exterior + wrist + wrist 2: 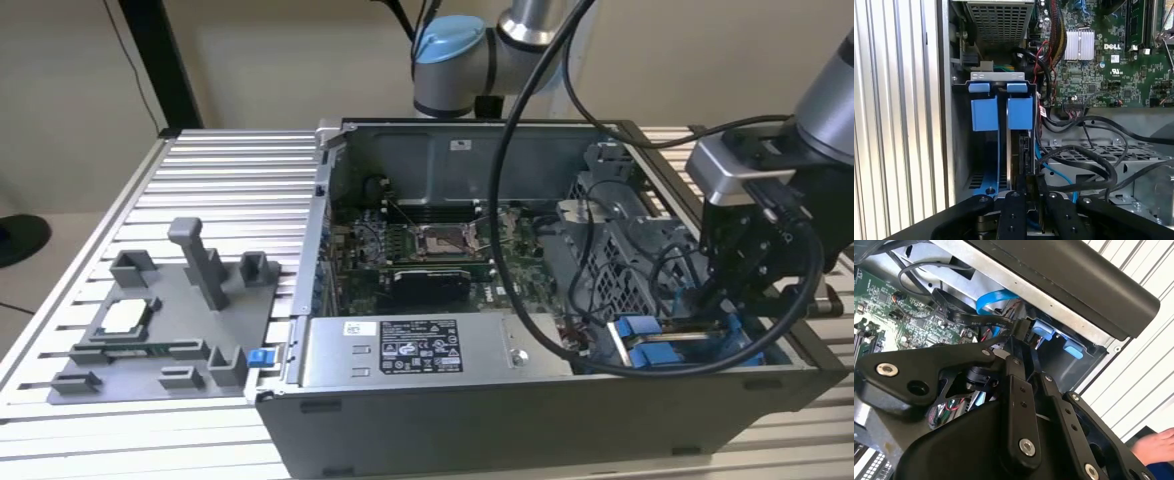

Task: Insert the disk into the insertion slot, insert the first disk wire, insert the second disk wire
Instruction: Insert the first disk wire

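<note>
The disk [1020,150] shows edge-on, its label hidden, and a person's hand [1154,447] is cut by the second wrist view's edge.

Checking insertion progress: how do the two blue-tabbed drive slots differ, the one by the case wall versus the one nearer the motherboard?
The wall-side slot looks empty, its perforated floor showing; the motherboard-side slot holds the disk on edge. The end effector is at the motherboard-side slot, not the wall-side slot. Both have matching blue tabs.

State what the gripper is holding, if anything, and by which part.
The gripper seems to pinch the black flat cable by its connector end, at the disk.
</note>
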`<state>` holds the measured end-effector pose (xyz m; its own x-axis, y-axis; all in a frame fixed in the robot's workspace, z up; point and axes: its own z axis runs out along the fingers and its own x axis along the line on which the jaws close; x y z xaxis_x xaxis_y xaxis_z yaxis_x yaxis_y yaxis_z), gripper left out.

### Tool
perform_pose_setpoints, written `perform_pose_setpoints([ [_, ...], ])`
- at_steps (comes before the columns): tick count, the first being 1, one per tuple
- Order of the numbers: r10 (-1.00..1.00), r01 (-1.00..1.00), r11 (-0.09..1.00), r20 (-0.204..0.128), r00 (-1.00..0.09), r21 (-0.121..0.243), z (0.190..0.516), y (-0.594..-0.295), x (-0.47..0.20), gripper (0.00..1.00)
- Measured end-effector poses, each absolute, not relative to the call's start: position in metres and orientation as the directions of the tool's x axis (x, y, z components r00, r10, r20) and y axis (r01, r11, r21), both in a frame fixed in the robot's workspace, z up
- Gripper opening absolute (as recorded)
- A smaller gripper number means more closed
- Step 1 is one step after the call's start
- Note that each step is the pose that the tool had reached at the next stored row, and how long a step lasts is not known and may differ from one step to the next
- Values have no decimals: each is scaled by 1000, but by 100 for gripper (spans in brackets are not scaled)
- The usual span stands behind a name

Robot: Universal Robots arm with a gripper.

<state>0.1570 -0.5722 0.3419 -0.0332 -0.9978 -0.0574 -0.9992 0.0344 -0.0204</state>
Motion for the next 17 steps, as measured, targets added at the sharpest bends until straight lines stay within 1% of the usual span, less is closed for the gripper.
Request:
perform_pose_setpoints([
  [17, -998, -999, 27, -57, -26, -24, 336, -572, 156, 0],
])
